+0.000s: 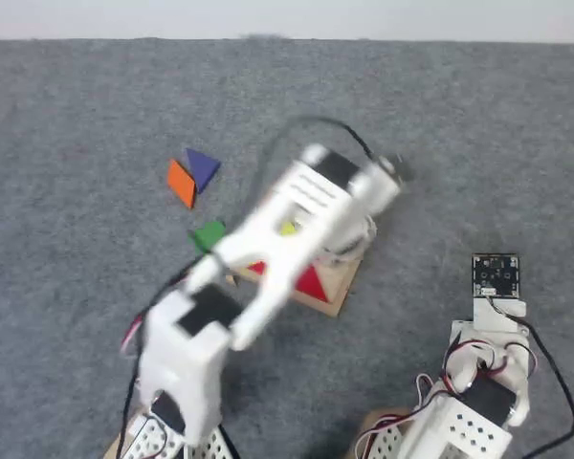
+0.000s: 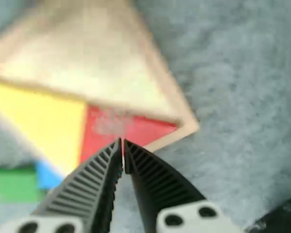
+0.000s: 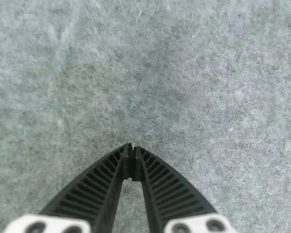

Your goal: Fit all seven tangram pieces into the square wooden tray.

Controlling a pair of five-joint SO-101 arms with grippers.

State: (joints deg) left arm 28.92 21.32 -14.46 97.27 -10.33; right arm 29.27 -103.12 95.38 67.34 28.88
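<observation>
Over on the left, three pieces lie loose on the grey carpet [image 1: 440, 143]: the orange piece [image 1: 181, 183] and the purple piece [image 1: 203, 167] touching each other, and the green piece [image 1: 209, 234] nearer the tray [image 1: 337, 292], just off its corner. In the middle, the left arm [image 1: 297, 220] stretches out over the tray and covers most of it from above. The left gripper [image 2: 121, 143] hangs low over the red piece [image 2: 131, 131] with its fingers pressed together and nothing between them. The red piece sits in a corner of the tray, edge to edge with the yellow piece [image 2: 43, 121]. The blue piece [image 2: 46, 177] is tucked beside the yellow one, and I can't tell whether it is inside the rim. Much of the tray floor is bare wood.

I'd say the arm is between pieces, or nudging the red one flat. Next it needs to lift, swing to the green piece, open its fingers and take it by the edges.

On the right, the right arm [image 1: 478, 382] sits folded back, well apart from the tray. The right gripper [image 3: 131, 150] is closed and empty over bare carpet. Nothing blocks the way to the loose pieces.
</observation>
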